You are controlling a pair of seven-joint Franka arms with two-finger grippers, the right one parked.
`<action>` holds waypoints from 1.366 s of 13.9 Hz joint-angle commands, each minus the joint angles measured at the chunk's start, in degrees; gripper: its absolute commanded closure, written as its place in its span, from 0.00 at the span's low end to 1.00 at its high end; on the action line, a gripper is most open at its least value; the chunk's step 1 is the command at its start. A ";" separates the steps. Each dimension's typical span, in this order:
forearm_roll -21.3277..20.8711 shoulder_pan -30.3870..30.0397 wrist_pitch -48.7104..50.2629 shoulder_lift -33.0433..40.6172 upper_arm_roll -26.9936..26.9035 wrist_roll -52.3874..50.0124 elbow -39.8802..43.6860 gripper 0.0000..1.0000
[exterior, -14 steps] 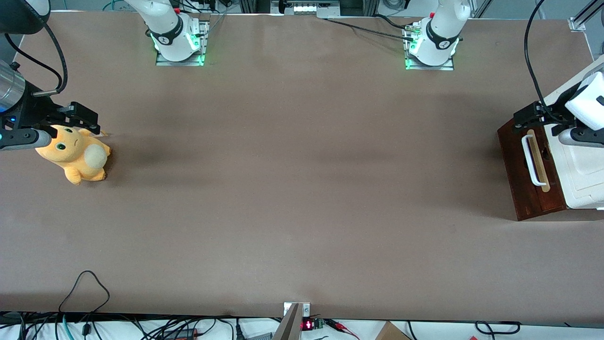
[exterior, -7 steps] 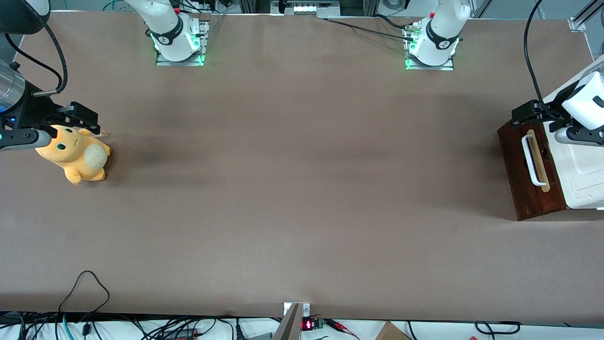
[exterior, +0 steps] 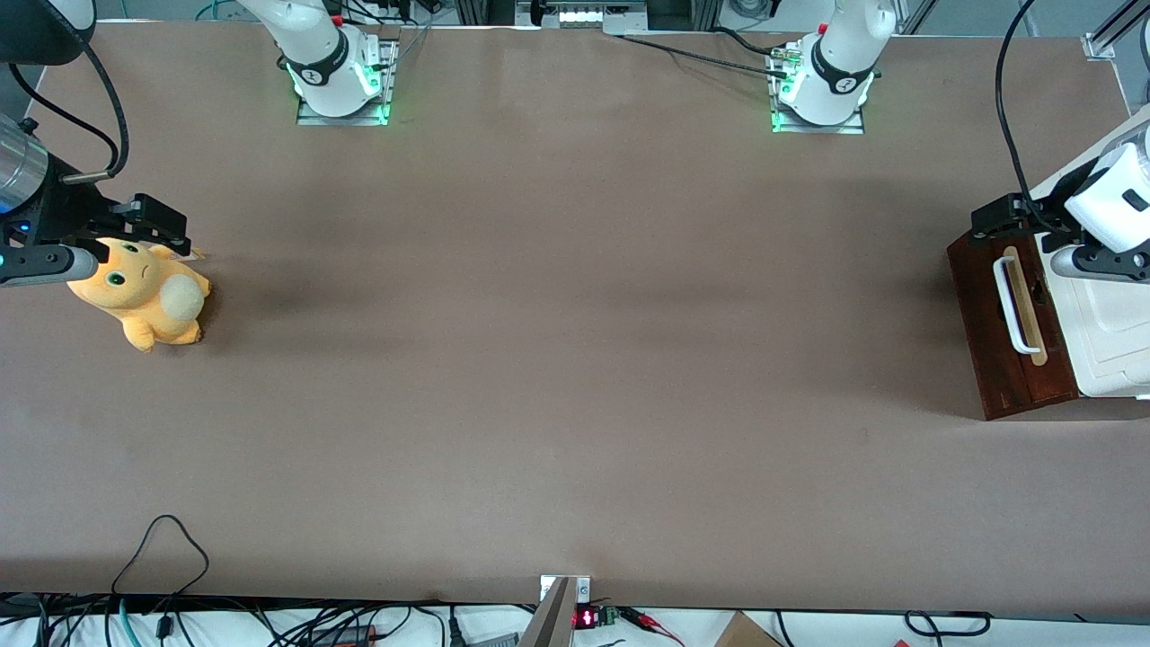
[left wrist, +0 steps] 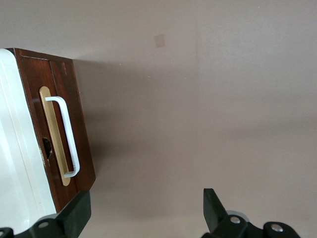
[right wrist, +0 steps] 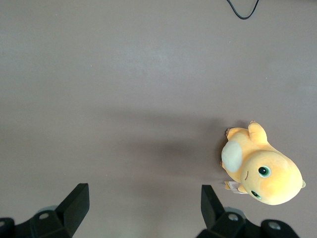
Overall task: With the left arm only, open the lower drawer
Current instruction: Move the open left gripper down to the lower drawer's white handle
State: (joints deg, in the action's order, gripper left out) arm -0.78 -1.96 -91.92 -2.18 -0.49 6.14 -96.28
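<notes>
The lower drawer (exterior: 1011, 337) shows its dark red-brown front (left wrist: 79, 148) with a white bar handle (exterior: 1008, 305) (left wrist: 67, 134) over a pale wood strip. It stands at the working arm's end of the table, under the cream-white cabinet top (exterior: 1110, 332). The front looks flush with the cabinet. The left arm (exterior: 1110, 202) reaches over the cabinet top. Its gripper (exterior: 993, 220) (left wrist: 144, 208) hovers above the end of the drawer front farthest from the front camera. The fingers (left wrist: 79, 210) stand wide open with only bare table between them, and they touch nothing.
An orange plush toy (exterior: 144, 292) (right wrist: 262, 171) lies toward the parked arm's end of the table. A black cable loop (exterior: 162, 548) rests near the table edge closest to the front camera. Two arm bases (exterior: 340, 76) (exterior: 822, 85) stand along the farthest edge.
The left gripper has barely moved, still above the drawer front's corner. The drawer has not moved.
</notes>
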 commanded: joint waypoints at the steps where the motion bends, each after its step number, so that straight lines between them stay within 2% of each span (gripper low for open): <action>1: -10.76 0.37 0.52 -1.24 2.06 -0.59 -0.31 0.00; 4: -22.38 0.46 0.95 -2.73 7.68 -9.80 -2.24 0.00; 9: -43.74 0.64 0.96 -5.37 14.37 -28.86 -13.74 0.00; 13: -54.38 2.74 1.39 -9.14 14.90 -52.06 -23.14 0.00; 19: -66.08 4.95 10.80 -20.30 14.90 -64.93 -24.31 0.00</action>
State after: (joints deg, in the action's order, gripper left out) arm -62.68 2.48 -83.98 -18.63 14.44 -55.18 -121.51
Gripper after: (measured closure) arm 0.000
